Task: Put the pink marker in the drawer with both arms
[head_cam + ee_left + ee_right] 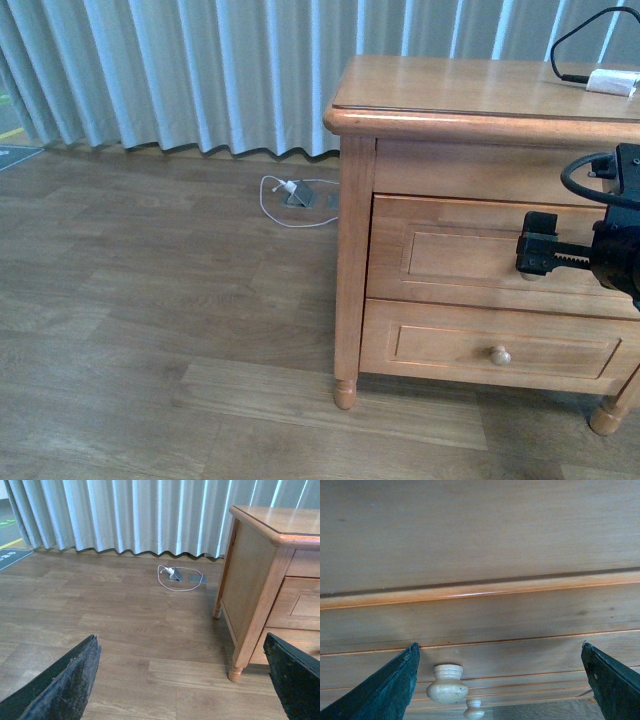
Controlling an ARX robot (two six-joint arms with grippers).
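White charger plug (611, 82) – atop cabinet (440, 85)

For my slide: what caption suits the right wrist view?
Open right hand facing the closed drawer, its knob between the fingers.

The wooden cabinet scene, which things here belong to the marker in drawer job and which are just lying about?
Belongs to the job:
drawer, closed
its knob
right pincer, open at the knob
left pincer, open over the floor
The marker is not in view.

Just lying about:
white charger on the cabinet top
lower drawer
floor cable
curtain
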